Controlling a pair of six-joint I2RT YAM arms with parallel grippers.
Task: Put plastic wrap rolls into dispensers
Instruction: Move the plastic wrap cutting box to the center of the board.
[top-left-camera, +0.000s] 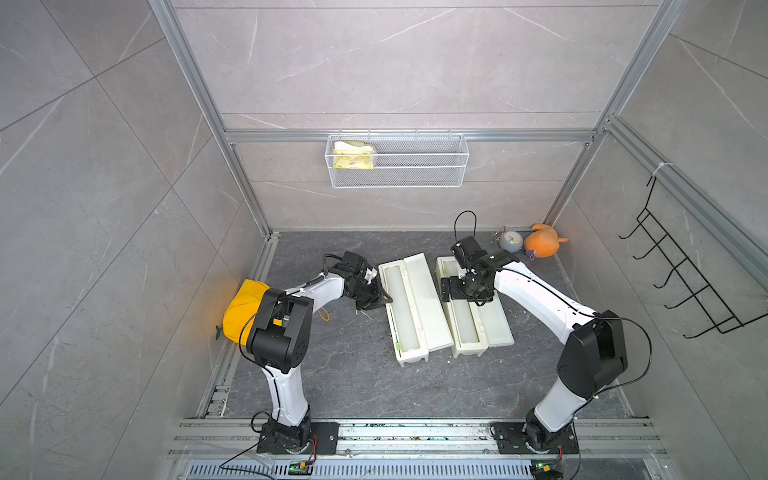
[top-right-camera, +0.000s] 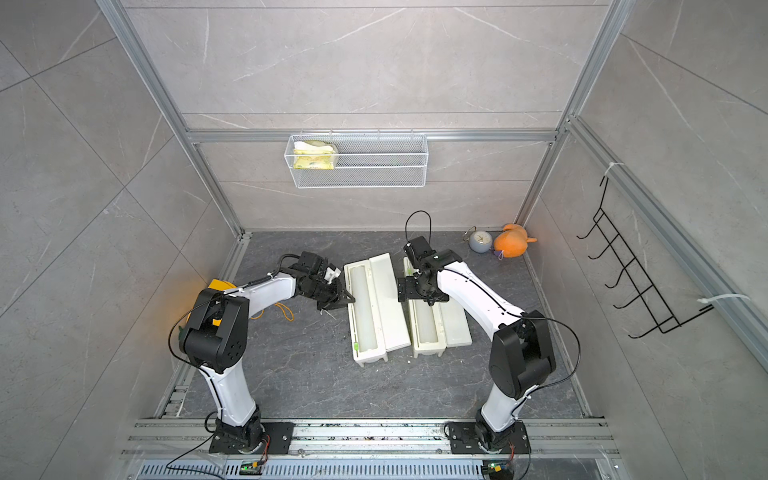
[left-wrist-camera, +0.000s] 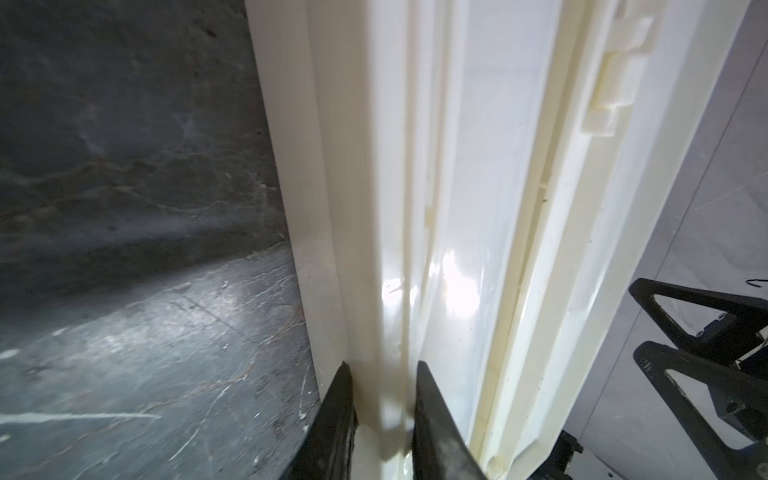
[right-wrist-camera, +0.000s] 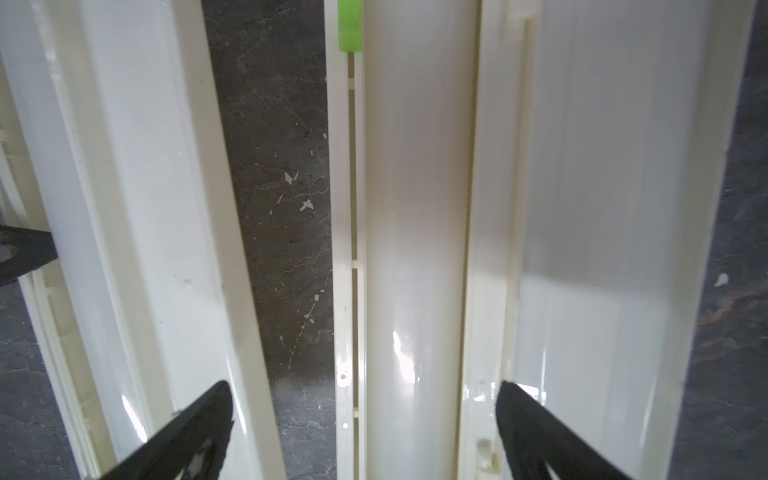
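Two cream dispensers lie side by side on the dark floor, lids open. The left dispenser (top-left-camera: 428, 299) holds a translucent white plastic wrap roll (top-left-camera: 401, 307) in its trough. The right dispenser (top-left-camera: 494, 324) holds a second roll (top-left-camera: 466, 328). My left gripper (top-left-camera: 384, 299) is at the left dispenser's outer long wall; in the left wrist view it (left-wrist-camera: 380, 365) is shut on that wall, with the roll (left-wrist-camera: 469, 208) just beyond. My right gripper (top-left-camera: 464, 296) hangs open above the right dispenser; in the right wrist view it (right-wrist-camera: 362, 384) straddles the roll (right-wrist-camera: 415, 208) without touching it.
A white wire basket (top-left-camera: 415, 166) with a yellow packet hangs on the back wall. A small clock (top-left-camera: 510, 241) and an orange plush toy (top-left-camera: 542, 240) sit at the back right. A yellow cloth (top-left-camera: 243, 309) lies behind the left arm. A black hook rack (top-left-camera: 681, 270) hangs on the right wall.
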